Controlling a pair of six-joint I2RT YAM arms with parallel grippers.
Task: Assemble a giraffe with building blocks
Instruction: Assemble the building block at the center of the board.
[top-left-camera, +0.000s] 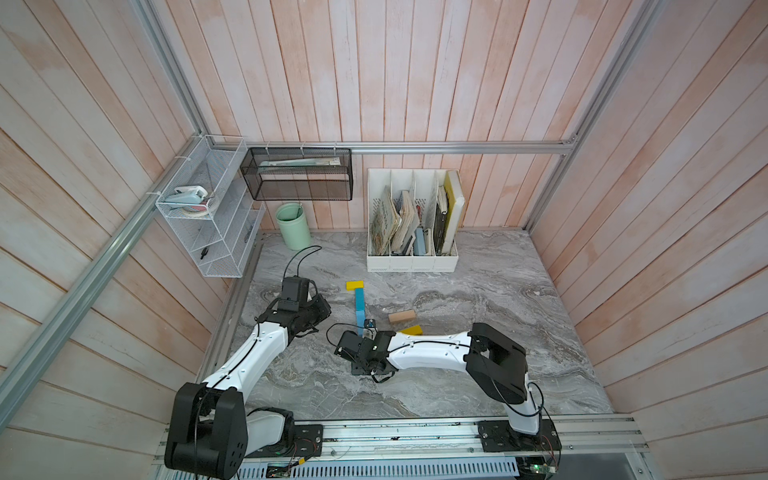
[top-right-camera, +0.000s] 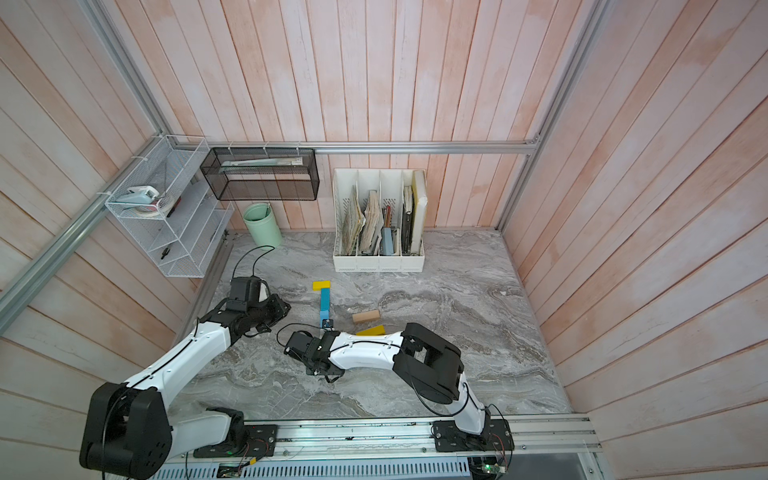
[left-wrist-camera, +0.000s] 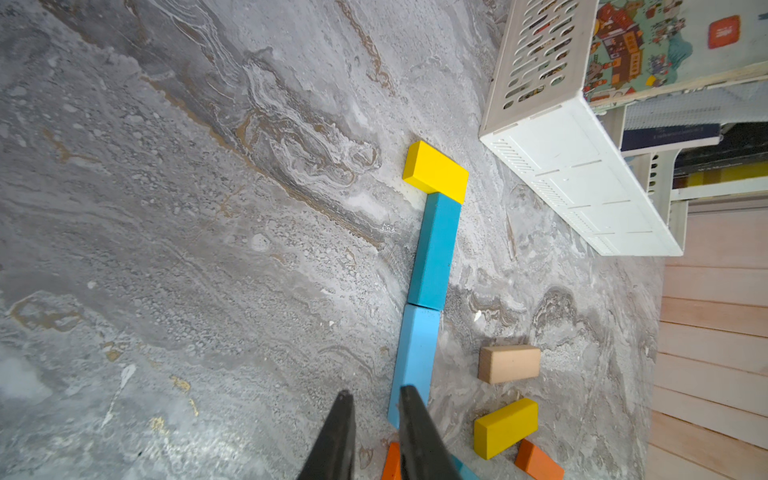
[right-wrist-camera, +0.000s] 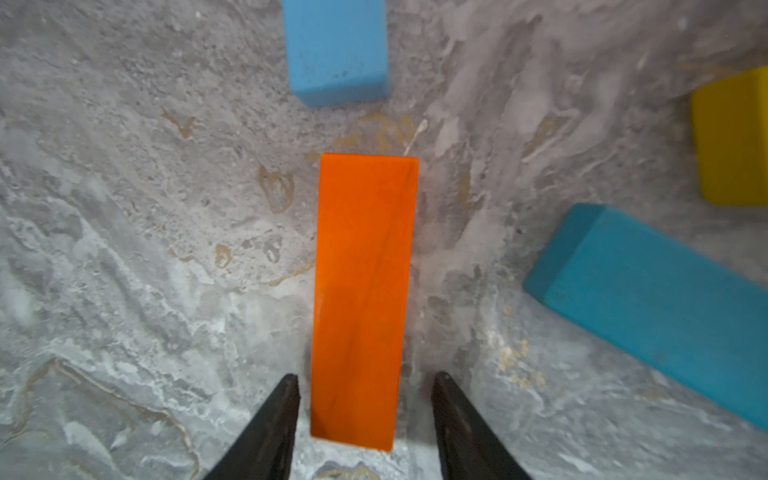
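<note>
Lying flat on the tabletop (right-wrist-camera: 124, 249) just short of the giraffe (left-wrist-camera: 434, 249) neck's blue end, the orange block (right-wrist-camera: 361, 299) is flanked, untouched, by the right gripper (right-wrist-camera: 368, 375), jaws spread, seemingly positioned as neck extension.

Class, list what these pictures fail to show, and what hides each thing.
Both top views: right arm covers the orange block.
Right wrist view: yellow block and teal block run off the frame edge.
Left wrist view: second orange block cut by the frame edge.
Top views: titles on the books too small.
</note>
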